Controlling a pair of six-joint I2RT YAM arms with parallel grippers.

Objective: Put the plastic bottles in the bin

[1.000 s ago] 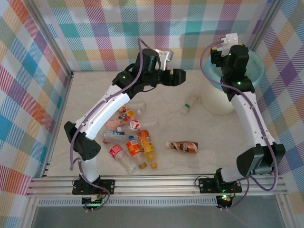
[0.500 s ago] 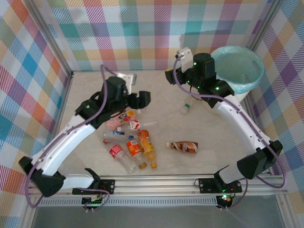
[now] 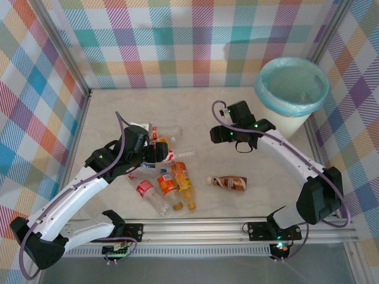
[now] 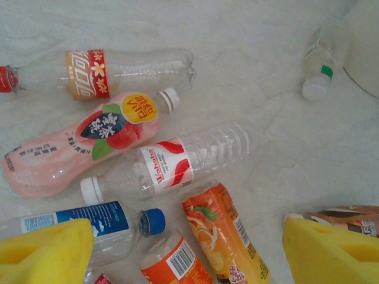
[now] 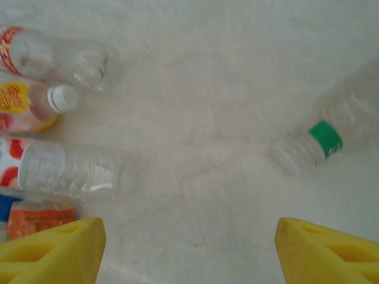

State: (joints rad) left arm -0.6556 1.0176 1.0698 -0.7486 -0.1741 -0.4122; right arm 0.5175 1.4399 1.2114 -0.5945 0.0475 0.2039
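Left gripper and right gripper have both come down toward the table, jaws wide and empty, the right one swung off the round cream-white bin with a blue-green bag at far right: a fresh pick looks due. The heap of clear plastic bottles lies under the left gripper; one green-banded clear bottle lies just ahead of the right gripper.

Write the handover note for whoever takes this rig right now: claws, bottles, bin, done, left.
Left claw open, empty, over the bottle pile.
Right claw open, empty, beside a green-banded clear bottle.
Brown-labelled bottle lies alone, nearer the bases.
Bin upright at far right; contents unclear.
Done: nothing visible. Left: grasp and bin every bottle on the table.
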